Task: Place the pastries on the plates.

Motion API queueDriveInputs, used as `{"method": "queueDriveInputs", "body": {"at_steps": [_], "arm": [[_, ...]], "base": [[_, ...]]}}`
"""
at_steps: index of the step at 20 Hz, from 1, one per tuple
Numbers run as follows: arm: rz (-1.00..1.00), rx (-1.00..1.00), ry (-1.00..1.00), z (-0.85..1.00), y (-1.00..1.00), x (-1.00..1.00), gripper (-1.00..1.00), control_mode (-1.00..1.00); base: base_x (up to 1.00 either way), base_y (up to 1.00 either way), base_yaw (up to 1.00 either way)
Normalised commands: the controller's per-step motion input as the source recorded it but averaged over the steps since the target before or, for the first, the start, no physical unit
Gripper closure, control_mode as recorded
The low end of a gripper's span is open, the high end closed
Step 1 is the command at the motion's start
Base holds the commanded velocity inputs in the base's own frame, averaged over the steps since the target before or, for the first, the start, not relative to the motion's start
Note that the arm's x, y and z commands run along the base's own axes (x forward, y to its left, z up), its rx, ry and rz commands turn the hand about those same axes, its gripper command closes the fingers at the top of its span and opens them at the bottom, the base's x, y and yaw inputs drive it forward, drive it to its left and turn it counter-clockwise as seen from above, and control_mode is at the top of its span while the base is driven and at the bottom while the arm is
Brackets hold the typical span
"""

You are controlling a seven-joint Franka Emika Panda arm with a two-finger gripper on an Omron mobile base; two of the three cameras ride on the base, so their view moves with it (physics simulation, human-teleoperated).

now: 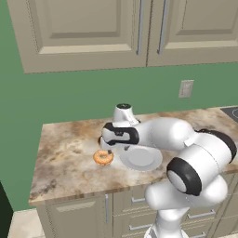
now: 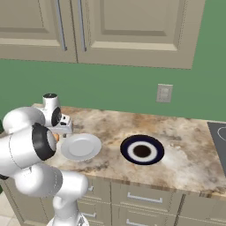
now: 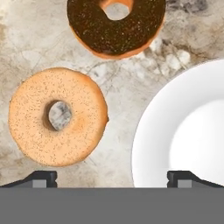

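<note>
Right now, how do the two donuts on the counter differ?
The orange-glazed donut is pale orange all over; the chocolate donut carries dark brown icing on an orange base. In the hand view the orange-glazed donut lies nearer the fingertips, the chocolate donut farther off. Both are rings lying flat on the marble counter, off the white plate.

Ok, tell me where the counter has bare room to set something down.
Free: the marble left of the orange donut toward the counter's left edge, and the stretch right of the navy plate toward the cooktop. Crowded: under the open hand, where both donuts, chocolate one included, sit close beside the white plate.
</note>
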Motion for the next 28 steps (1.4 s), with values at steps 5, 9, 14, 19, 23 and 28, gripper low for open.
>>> {"method": "queueDriveInputs", "body": {"at_steps": [5, 9, 14, 19, 23, 28], "arm": [[0.04, 0.01, 0.08, 0.0, 0.13, 0.14, -1.0, -1.0], [0.02, 0.01, 0.03, 0.0, 0.08, 0.32, -1.0, -1.0], [0.01, 0.0, 0.0, 0.0, 0.2, 0.23, -1.0, -1.0], [0.01, 0.0, 0.02, -0.2, 0.21, 0.02, -1.0, -1.0], [0.0, 0.0, 0.01, -0.31, -0.06, -0.01, -1.0, -1.0], [0.0, 0.0, 0.0, -0.24, -0.05, -0.09, -1.0, -1.0]], "base": [[0.0, 0.0, 0.0], [0.0, 0.0, 0.0], [0.0, 0.0, 0.0], [0.0, 0.0, 0.0], [0.0, 0.0, 0.0], [0.0, 0.0, 0.0]]}}
